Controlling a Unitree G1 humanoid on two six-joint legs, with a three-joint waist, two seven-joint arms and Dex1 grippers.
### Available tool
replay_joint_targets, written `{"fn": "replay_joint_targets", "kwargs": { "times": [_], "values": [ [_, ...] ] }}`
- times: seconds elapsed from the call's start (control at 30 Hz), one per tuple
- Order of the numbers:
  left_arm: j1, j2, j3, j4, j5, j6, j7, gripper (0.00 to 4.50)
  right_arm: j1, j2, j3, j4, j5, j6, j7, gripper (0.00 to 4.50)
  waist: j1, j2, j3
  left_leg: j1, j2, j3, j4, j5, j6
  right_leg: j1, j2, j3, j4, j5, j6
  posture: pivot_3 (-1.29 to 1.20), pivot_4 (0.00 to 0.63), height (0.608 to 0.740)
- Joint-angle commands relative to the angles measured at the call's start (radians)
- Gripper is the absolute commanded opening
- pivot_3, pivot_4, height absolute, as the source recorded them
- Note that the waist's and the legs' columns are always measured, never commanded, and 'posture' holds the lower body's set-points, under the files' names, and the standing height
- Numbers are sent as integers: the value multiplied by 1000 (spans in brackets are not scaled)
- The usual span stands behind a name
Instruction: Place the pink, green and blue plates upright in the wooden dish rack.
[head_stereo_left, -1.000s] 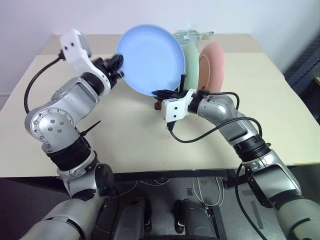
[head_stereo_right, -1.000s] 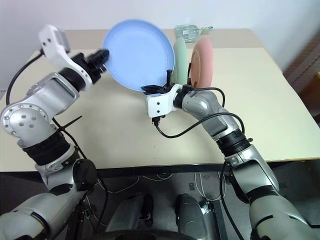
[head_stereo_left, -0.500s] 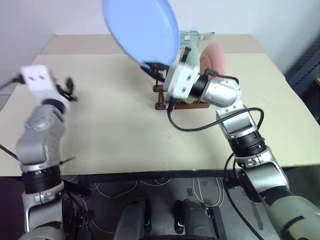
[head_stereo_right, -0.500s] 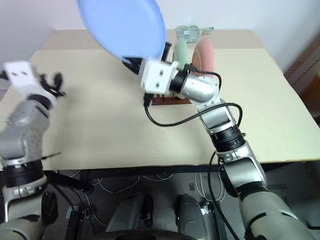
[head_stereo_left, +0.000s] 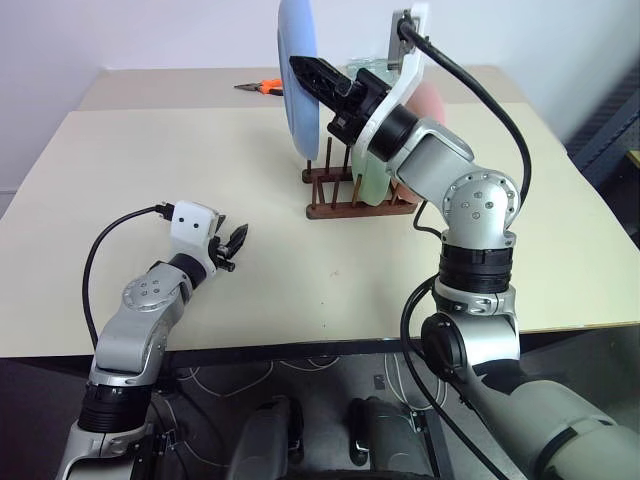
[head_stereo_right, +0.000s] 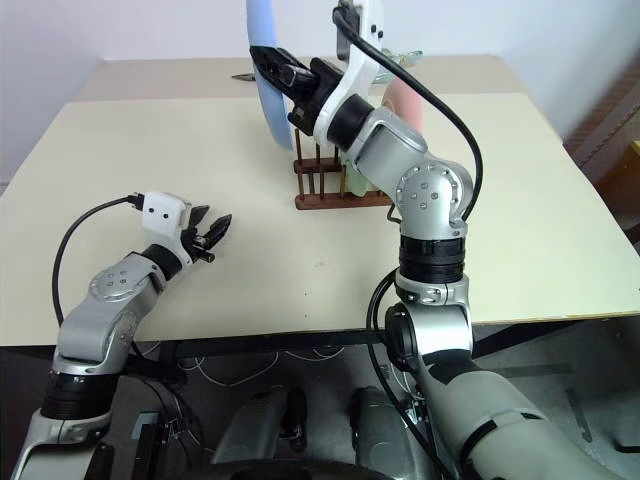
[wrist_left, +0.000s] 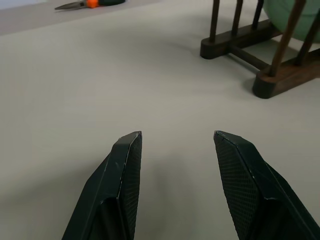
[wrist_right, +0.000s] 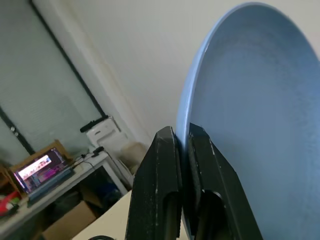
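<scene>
My right gripper (head_stereo_left: 300, 68) is shut on the rim of the light blue plate (head_stereo_left: 297, 90) and holds it upright, edge-on, above the left end of the dark wooden dish rack (head_stereo_left: 345, 208). In the right wrist view both fingers (wrist_right: 165, 165) pinch the plate's edge (wrist_right: 250, 100). The green plate (head_stereo_left: 368, 185) and the pink plate (head_stereo_left: 435, 100) stand upright in the rack, partly hidden behind my right arm. Low over the table at the left, my left gripper (head_stereo_left: 238, 240) is open and holds nothing, its fingers (wrist_left: 127, 155) pointing toward the rack (wrist_left: 280, 80).
Pliers with orange handles (head_stereo_left: 262, 88) lie at the back of the beige table (head_stereo_left: 200, 160), left of the rack. A clear object (head_stereo_right: 400, 60) sits behind the rack. The table's front edge runs just behind my left arm.
My left gripper has left the blue plate's rim and sunk to the table at the left. My right gripper has lifted the plate and rolled it from face-on to edge-on over the rack.
</scene>
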Motion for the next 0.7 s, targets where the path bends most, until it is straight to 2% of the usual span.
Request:
{"fn": "replay_joint_targets", "kwargs": {
  "times": [0.03, 0.57, 0.7],
  "values": [
    [1, -12, 27, -51, -13, -8, -11, 2305, -49, -8, -41, 37, 9, -18, -22, 0, 0, 0, 0, 0, 0, 0, 0, 0, 0, 0, 0, 0, 0, 0, 0, 0, 150, 740],
    [11, -26, 39, -87, -27, 26, -32, 2305, -77, -31, -90, 211, -33, -32, -59, 0, -1, 0, 0, 0, 0, 1, 0, 0, 1, 0, 1, 0, 0, 0, 0, 0, 150, 740],
    [10, -29, 37, -87, -28, 25, -34, 2335, -84, -47, -67, 215, -62, -42, -34, 1513, 0, 0, 0, 0, 0, 1, 0, 0, 1, 0, 1, 0, 0, 0, 0, 0, 150, 740]
  ]
}}
